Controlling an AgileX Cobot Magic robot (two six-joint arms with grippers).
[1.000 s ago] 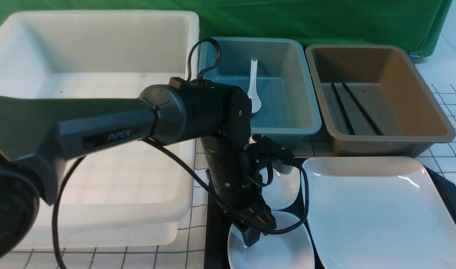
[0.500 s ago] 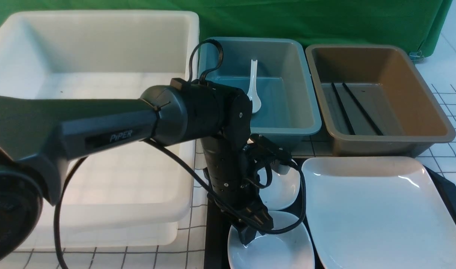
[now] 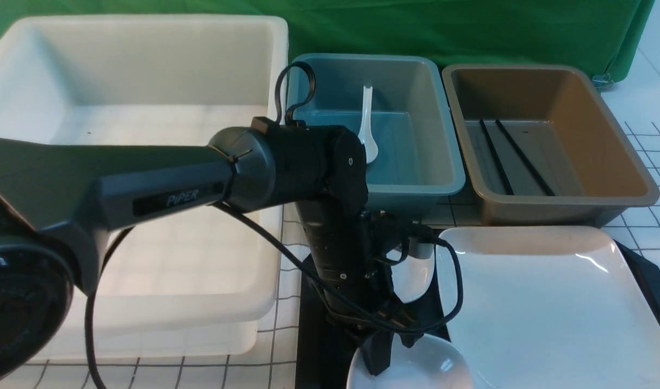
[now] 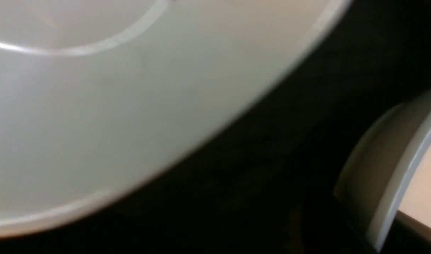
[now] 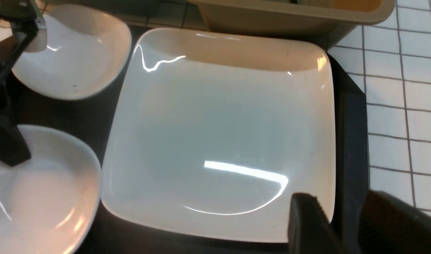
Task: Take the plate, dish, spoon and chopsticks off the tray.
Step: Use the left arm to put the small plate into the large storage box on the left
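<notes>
Pinching near dish point(image 3: 435, 368) rim, seemingly: left fingers point(image 3: 377, 359); right fingers point(image 5: 307, 225) apart; spoon point(image 3: 367, 127) handle pointing away.

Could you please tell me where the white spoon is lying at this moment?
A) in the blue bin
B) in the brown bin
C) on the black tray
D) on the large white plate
A: in the front view the spoon lies inside the blue bin, while the brown bin beside it holds only the chopsticks.
</notes>
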